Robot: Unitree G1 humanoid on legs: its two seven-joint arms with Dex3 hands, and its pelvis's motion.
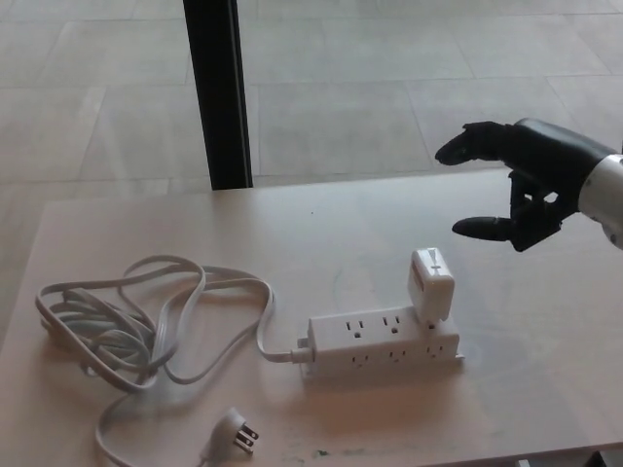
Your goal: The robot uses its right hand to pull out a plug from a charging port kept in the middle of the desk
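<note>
A pale tiled floor (389,88) lay behind a light wooden desk (146,224), with a black post (219,92) standing upright just past the desk's far edge. On the left part of the desk a white cord (127,326) lay in loose loops, its free end finishing in a pronged plug head (236,432) near the front edge. The cord ran rightward into a white power strip (382,342) resting flat about the middle of the desk. At the strip's right end a white plug (430,285), a boxy adapter, sat seated in a socket and leaned slightly. Above and to the right of it, apart from it, the right hand (521,180) hung over the desk's far right side, its fingers (472,144) spread away from the thumb (484,229), empty and touching nothing. No left hand showed anywhere.
</note>
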